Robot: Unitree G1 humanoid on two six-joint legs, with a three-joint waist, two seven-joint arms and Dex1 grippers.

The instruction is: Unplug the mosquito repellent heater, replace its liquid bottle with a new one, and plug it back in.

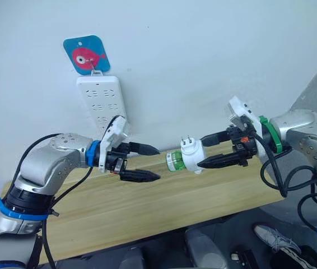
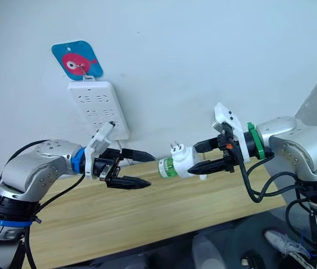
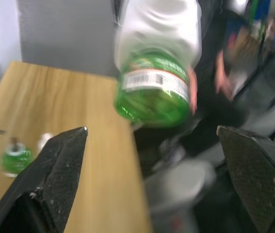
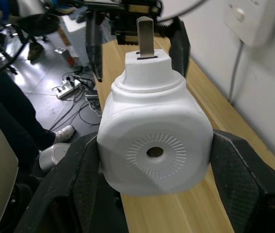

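Observation:
The white mosquito repellent heater point(image 1: 192, 155) hangs in the air above the table, unplugged, its two prongs point(image 1: 186, 139) pointing up toward the wall. My right gripper point(image 1: 201, 152) is shut on its sides. A green liquid bottle point(image 1: 174, 161) sticks out of the heater toward my left gripper point(image 1: 158, 163), which is open a short way from the bottle's end, not touching it. The left wrist view shows that bottle point(image 3: 152, 97) between and beyond my spread fingers point(image 3: 55, 174). Another small green bottle point(image 3: 16, 160) stands on the table. The heater's round vent point(image 4: 154, 152) faces the right wrist camera.
A long white power strip point(image 1: 102, 103) hangs on the wall under a blue fish hook point(image 1: 87, 54). A wooden table point(image 1: 147, 207) runs below both arms. A person's shoe point(image 1: 273, 235) and cables lie on the floor past the table's front edge.

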